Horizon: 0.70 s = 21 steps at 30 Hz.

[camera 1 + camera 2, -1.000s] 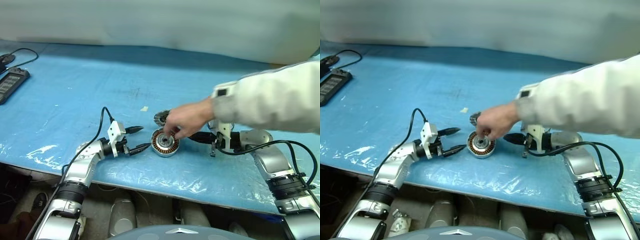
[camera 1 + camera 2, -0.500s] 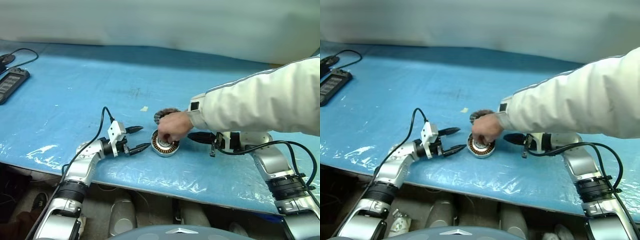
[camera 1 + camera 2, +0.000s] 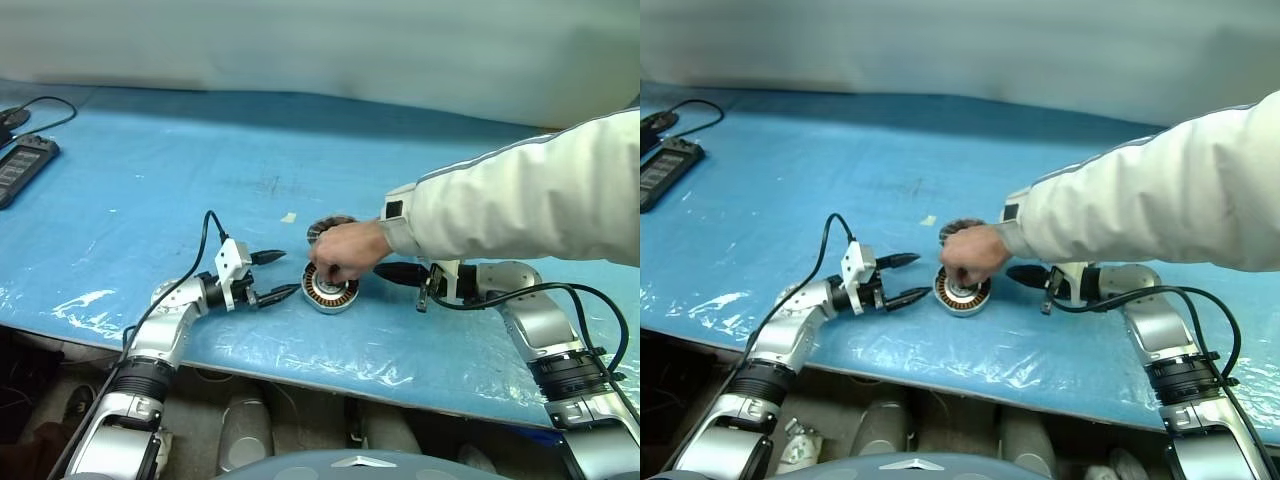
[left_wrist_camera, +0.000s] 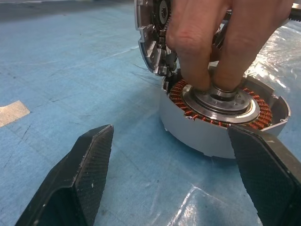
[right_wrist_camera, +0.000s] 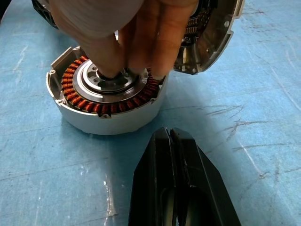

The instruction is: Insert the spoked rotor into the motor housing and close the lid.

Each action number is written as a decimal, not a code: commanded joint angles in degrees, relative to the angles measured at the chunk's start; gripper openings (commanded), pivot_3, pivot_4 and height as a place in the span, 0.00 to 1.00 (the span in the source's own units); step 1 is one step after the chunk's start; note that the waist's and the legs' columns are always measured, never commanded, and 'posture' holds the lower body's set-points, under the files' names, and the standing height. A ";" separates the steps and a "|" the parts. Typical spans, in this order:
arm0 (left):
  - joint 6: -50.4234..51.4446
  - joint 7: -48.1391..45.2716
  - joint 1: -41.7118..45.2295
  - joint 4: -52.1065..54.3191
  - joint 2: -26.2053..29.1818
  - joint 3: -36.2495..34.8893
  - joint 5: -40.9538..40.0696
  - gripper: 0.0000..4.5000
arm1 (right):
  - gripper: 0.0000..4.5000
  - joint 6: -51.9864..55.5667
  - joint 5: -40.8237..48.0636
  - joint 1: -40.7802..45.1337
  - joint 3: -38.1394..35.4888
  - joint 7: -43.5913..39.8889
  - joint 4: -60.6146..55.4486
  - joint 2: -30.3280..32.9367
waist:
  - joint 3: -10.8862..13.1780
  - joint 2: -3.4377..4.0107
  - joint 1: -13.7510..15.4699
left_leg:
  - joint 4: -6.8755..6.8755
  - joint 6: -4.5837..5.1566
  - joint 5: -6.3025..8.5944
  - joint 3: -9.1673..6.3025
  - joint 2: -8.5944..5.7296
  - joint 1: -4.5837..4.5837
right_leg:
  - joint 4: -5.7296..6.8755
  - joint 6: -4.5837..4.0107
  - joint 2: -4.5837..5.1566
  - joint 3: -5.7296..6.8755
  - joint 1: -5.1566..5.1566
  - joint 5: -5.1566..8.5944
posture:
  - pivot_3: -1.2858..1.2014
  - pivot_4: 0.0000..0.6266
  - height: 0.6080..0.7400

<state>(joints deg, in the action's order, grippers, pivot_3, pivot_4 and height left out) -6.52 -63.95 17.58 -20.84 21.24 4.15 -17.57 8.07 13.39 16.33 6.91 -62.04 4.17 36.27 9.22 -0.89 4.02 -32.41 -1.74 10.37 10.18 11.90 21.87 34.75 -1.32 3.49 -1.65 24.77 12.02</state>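
Note:
The motor housing (image 3: 331,293), a grey round shell with copper windings around a silver centre (image 5: 106,100), lies on the blue table between my grippers. A person's hand (image 3: 344,250) presses its fingers (image 4: 190,52) onto the centre. The spoked rotor is hidden under those fingers. The grey round lid (image 4: 151,40) stands tilted on edge just behind the housing. My left gripper (image 3: 291,274) is open and level, just left of the housing with nothing between its fingers (image 4: 82,172). On the other side, close to the housing, my right gripper (image 3: 379,268) is shut and empty, pointing at it (image 5: 169,135).
The person's white sleeve (image 3: 520,205) reaches in from the right above my right arm. A dark device with a cable (image 3: 22,165) lies at the far left. A small scrap of tape (image 3: 288,217) sits behind the left gripper. The table's front edge (image 3: 300,375) runs just below both grippers.
The person's hand has moved left and down onto the housing's centre, and the sleeve has come further in. Both grippers have stayed where they were.

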 commanded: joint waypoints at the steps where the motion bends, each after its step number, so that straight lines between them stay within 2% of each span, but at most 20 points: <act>1: -1.30 -0.57 0.74 0.14 0.04 -0.33 -0.01 0.91 | 0.01 -0.58 0.38 0.51 -1.61 0.27 -0.67 0.52 | 0.00 0.00 0.00 | 0.00 0.00 0.00 0.00 0.00 0.00 | 0.00 0.00 0.00 0.00 0.00 0.00 | 0.52 0.24 1.00; 21: -2.45 -1.38 1.63 -1.71 -0.13 -0.53 0.26 0.91 | 0.01 -1.22 0.24 -0.65 -4.10 1.34 -0.54 3.47 | 0.00 0.00 0.04 | -0.01 0.00 0.00 0.00 -0.01 0.00 | 0.00 0.00 0.01 0.00 -0.01 0.00 | 0.52 0.24 1.00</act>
<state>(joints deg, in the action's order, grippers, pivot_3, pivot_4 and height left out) -7.76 -64.77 19.14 -22.93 20.70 4.18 -17.24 8.05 13.40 15.86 4.82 -61.01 3.97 39.01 9.22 -0.89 4.05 -32.42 -1.74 10.37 10.18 11.90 21.86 34.75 -1.32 3.49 -1.66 24.76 12.02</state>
